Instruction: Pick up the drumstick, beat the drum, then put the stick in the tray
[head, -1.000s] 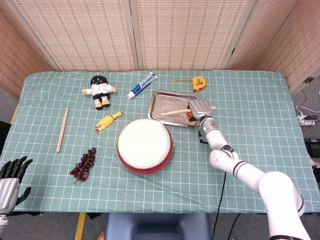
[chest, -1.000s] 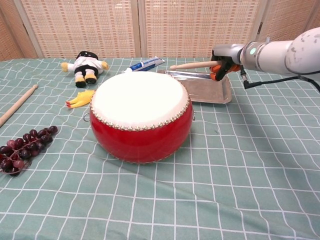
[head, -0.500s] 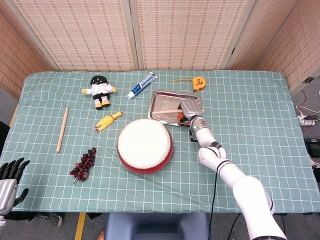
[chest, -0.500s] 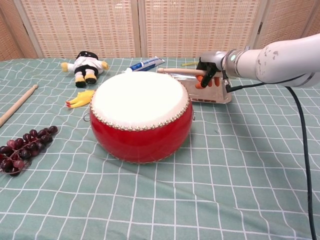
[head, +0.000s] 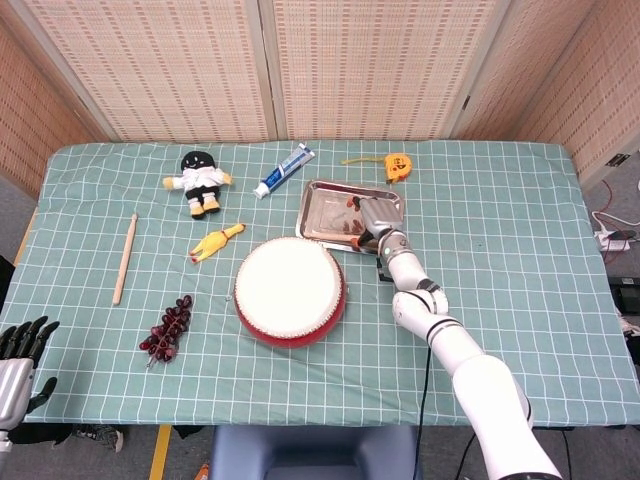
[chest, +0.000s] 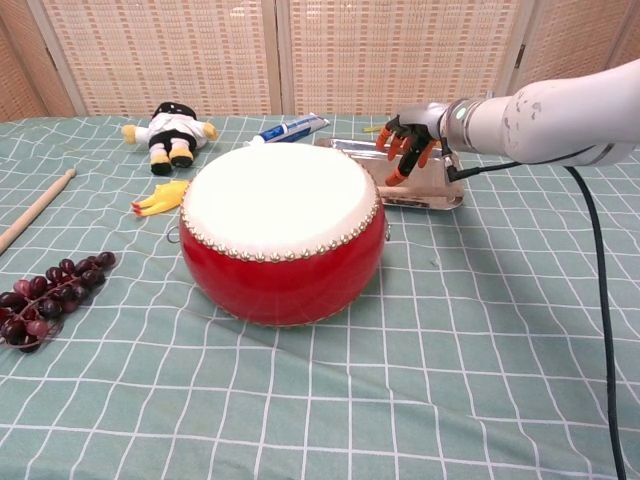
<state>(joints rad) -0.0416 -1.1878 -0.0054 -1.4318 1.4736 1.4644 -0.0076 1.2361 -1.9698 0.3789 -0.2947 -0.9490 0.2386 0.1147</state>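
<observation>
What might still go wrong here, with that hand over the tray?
Two risks, I'd guess. The right hand hangs open low over the tray, so lifting away carelessly might catch its rim and shift it. The arm passes close beside the drum; a wide swing back could knock it.

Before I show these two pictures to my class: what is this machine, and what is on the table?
It is a robot with two arms, each ending in a hand. One picture looks down from its head; the other looks forward from its chest. On the green checked cloth stand a red drum and a metal tray. Around them lie a wooden stick, grapes, a rubber chicken, a doll, toothpaste and a tape measure. The right hand hovers over the tray, fingers spread, holding nothing. The left hand waits off the table's corner, also holding nothing.
</observation>
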